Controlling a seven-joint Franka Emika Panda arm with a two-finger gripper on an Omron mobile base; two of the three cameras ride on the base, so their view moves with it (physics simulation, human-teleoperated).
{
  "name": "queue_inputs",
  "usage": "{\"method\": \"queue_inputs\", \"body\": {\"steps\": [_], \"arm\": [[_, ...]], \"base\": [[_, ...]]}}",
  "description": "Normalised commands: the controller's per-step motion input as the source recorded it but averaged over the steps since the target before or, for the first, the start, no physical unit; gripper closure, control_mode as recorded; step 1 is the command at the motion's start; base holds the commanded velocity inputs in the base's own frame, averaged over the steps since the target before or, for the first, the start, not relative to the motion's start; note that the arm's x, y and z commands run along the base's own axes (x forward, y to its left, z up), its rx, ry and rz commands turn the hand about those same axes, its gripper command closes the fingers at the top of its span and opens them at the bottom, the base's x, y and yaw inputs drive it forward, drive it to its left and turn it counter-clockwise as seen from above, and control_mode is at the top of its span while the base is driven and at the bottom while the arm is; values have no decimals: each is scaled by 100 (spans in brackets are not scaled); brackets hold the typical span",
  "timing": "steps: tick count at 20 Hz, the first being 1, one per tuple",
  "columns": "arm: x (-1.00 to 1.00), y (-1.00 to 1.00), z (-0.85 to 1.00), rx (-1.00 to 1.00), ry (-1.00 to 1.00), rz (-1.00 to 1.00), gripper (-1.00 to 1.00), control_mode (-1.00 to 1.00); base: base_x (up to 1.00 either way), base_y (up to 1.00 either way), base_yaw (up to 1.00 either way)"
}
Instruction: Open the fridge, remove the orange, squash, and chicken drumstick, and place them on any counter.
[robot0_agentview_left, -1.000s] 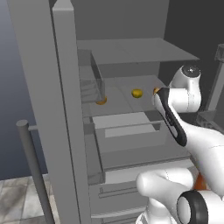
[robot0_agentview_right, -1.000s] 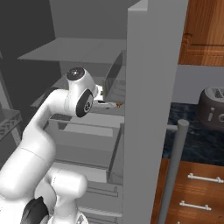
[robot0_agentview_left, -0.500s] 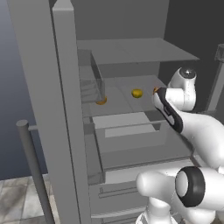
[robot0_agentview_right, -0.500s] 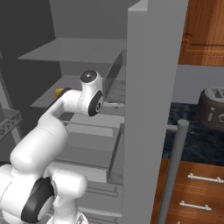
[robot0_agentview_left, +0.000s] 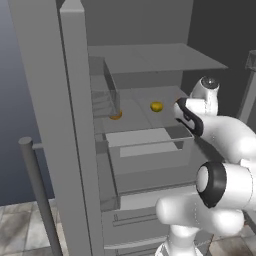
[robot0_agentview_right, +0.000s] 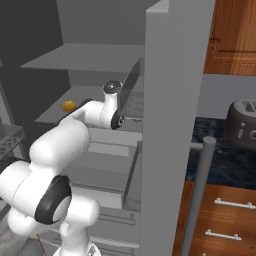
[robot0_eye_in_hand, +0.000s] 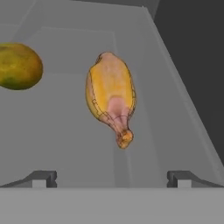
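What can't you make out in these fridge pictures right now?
- Chicken drumstick: left base view, hidden behind the arm.
- Pincer: right base view, behind the wrist and fridge door.
- Yellow-green fruit: hand view, cut off by the left edge.

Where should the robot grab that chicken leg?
Probably the chicken drumstick's plump middle. It lies flat on the fridge shelf, thin tip toward the open gripper. Come straight along it, with fingers either side of its widest part; the tip looks too slim to hold.
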Motion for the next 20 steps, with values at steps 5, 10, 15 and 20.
{"method": "queue_inputs", "body": {"steps": [5,10,15,20], "arm": [[39,0,-17,0,1,0,-100,-100],[35,0,-18,0,3,0,-100,-100],[39,-1,-9,0,2,0,-100,-100],[34,-3,-10,0,1,0,-100,-100]], "base": [[0,0,0],[0,0,0],[0,0,0],[0,0,0]]}}
